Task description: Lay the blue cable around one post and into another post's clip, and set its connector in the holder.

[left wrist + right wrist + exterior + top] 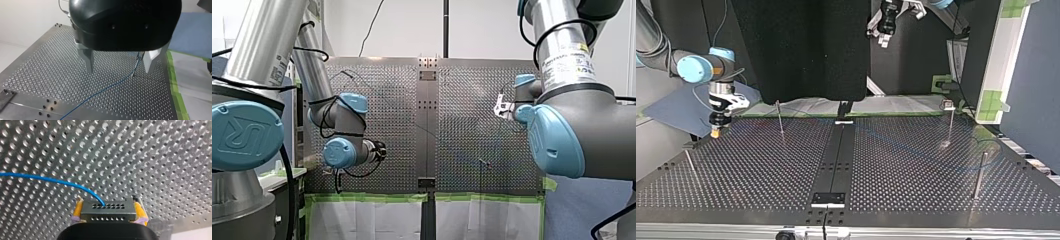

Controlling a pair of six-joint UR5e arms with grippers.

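Observation:
In the right wrist view my right gripper (pixel 108 202) is shut on a grey connector block (pixel 108 211), held between its yellow pads (pixel 78 208). The blue cable (pixel 50 179) leaves the block's top and curves away over the perforated plate. In the top view that gripper (pixel 715 132) hangs low over the table's left rear corner. My left gripper (pixel 117 71) is open, its metal fingers (pixel 87 60) wide apart and high above the plate. Below it the blue cable (pixel 100 92) runs from a thin post (pixel 136 63) across the holes. The left gripper (pixel 884 35) hangs near the top view's upper edge.
Thin posts stand on the plate: one at the rear left (pixel 779 117), one with a clip on top at the rear right (pixel 949 122), one at the right (pixel 979 175), one at the left (pixel 690 165). A dark centre strip (pixel 836 155) divides the table. Green tape (pixel 176 95) lines the plate's edge.

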